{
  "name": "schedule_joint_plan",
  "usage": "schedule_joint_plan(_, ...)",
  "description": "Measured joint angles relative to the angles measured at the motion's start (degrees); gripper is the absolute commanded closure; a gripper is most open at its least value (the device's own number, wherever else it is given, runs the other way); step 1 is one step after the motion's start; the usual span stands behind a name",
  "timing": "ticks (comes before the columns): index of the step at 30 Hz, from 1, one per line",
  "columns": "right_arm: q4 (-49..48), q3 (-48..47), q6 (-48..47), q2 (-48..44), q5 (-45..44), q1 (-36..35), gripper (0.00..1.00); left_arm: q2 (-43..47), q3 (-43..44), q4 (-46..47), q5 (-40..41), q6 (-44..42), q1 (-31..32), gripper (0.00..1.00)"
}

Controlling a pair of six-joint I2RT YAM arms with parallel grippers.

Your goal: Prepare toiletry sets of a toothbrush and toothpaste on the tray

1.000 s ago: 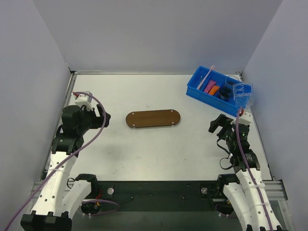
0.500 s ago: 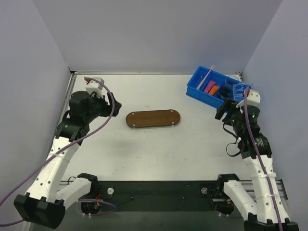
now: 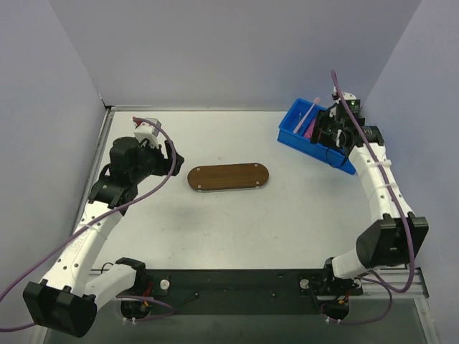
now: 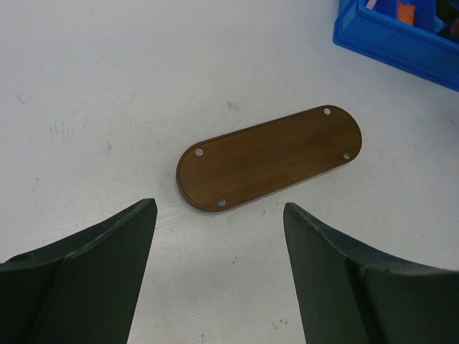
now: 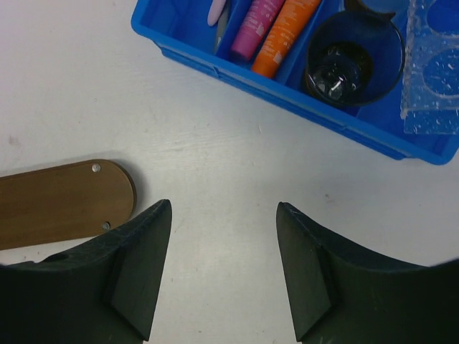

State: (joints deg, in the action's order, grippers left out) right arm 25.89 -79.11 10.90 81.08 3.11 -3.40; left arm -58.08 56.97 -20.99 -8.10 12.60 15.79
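Toothbrush: the long, thin pale-pink stick (image 3: 307, 115) leans in the leftmost compartment of the blue rectangular plastic bin (image 5: 287, 93), one end poking past the far rim. It is not yet on the tray.
Toothpaste: a magenta tapered tube (image 5: 257, 27) and an orange tapered tube (image 5: 285, 29) lie side by side in the next compartment.
Tray: the flat dark-brown wooden oblong board (image 3: 228, 177) lies bare in the middle of the white bench (image 3: 215, 229), well apart from the bin.
Other bin contents: a dark-blue round cup (image 5: 351, 57) and a clear moulded plastic piece (image 5: 434, 72).
Right end effector (image 5: 222, 208): jaws about half open and holding nothing. It hovers by the bin's near wall, probably lined up to reach in.
Left end effector (image 4: 217, 208): wide apart and empty. It faces the tray, likely ready to help there.
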Motion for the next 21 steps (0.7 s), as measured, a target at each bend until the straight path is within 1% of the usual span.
schedule_joint_plan(3, 0.7, -5.6, -1.2, 6.7, 0.4, 0.1, 0.45, -0.1, 0.0, -0.1, -0.4, 0.0, 0.0, 0.18)
schedule_joint_plan(9, 2.9, -14.0, -5.1, 17.1, -1.0, 0.3, 0.47, -1.2, 0.0, 0.2, -2.4, 0.3, 0.0, 0.18)
schedule_joint_plan(15, 4.6, -19.6, -8.0, 24.6, -2.9, 2.3, 0.49, -3.8, 0.0, -0.2, -3.7, 0.3, 0.0, 0.18)
schedule_joint_plan(21, 5.7, -22.6, -9.5, 29.5, -3.8, 3.4, 0.52, -4.5, 0.0, -0.3, -4.2, 0.3, 0.0, 0.18)
